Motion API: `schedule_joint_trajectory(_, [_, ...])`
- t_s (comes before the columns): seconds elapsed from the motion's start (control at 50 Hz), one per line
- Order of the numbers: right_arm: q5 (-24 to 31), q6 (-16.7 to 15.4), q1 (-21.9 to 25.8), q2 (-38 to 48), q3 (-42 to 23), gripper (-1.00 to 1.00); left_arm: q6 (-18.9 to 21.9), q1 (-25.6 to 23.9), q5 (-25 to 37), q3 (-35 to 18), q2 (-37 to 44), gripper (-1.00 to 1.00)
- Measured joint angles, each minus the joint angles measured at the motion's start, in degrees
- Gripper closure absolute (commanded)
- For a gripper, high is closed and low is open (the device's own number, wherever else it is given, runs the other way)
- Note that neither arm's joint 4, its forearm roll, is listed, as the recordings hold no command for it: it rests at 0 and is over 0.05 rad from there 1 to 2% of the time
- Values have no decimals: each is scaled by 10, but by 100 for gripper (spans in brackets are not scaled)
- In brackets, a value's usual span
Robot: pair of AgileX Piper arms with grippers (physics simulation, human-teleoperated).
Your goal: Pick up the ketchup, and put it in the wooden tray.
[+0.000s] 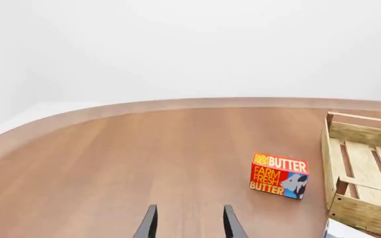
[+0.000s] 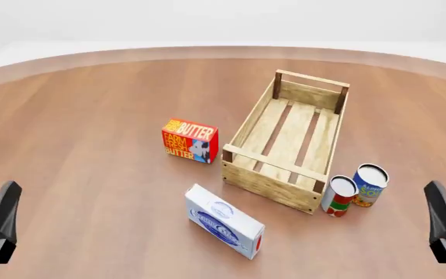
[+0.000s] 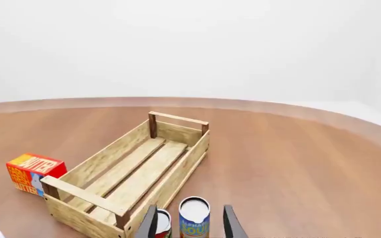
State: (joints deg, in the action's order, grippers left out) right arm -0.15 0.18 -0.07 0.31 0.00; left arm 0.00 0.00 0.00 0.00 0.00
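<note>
Both grippers parted, holding nothing: left gripper (image 1: 189, 223) over bare table (image 2: 91, 116), right gripper (image 3: 190, 223) to the right of the two cans. In the front view the arms sit at the lower left and lower right corners.

Tray (image 2: 263, 124) right of center, angled, long axis running toward upper right, nothing in it. Butter box (image 2: 190, 141) left of the tray, near it. White box (image 2: 225, 221) at lower center. Red-white can (image 2: 338, 196) and blue can (image 2: 369, 185) side by side, upright, at the tray's near right corner.

Ketchup not visible in any view.
</note>
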Motion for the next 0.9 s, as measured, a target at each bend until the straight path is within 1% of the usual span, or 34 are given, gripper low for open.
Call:
schedule_joint_trajectory(0.2, [-49,-11,16,52,0,-100,0,0,0,0,0,-100])
schedule_joint_trajectory(0.34, [-73,-15,49,79,-6,-100,0,0,0,0,0,-100])
schedule_joint_trajectory(0.44, [-111,-10,77,132,-14,-100,0,0,0,0,0,-100])
schedule_joint_trajectory(0.52, [-133,-12,102,176,-27,-100,0,0,0,0,0,-100])
schedule_joint_trajectory(0.72, [-208,-20,170,327,-59,-100,0,0,0,0,0,-100])
schedule_joint_trajectory(0.9, [-236,-26,229,429,-96,-100,0,0,0,0,0,-100])
